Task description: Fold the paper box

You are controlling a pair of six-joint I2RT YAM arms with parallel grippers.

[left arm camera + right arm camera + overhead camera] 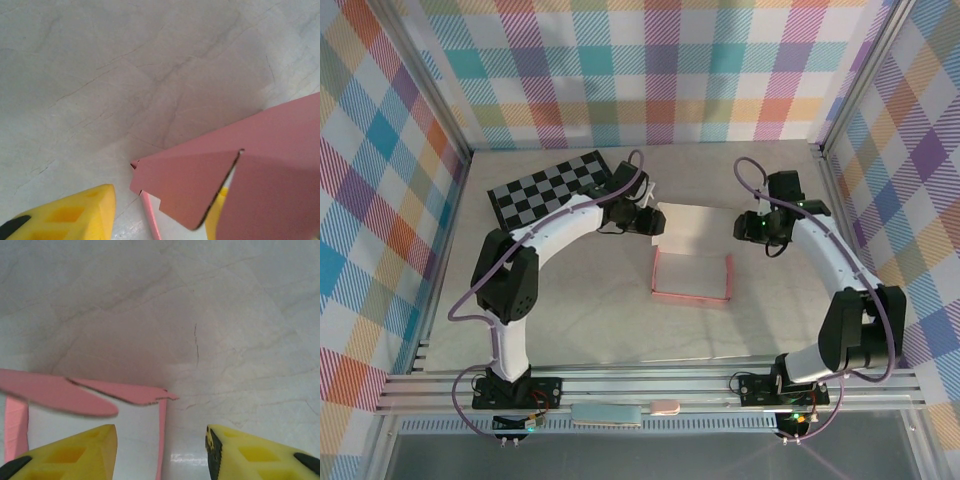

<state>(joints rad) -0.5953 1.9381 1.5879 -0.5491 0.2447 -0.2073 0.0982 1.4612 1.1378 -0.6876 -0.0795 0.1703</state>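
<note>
Left tool (165,200) and right tool (161,432) part-open, empty. We should pinch the paper box (692,268) flap squarely near its crease

One paper box (692,296), at centre. One checkered board (550,188) at eleven o'clock. Two tools: the left tool (653,222) and the right tool (747,228). At six o'clock, one pale blue slab (607,416) and one small pink piece (664,407).
</note>
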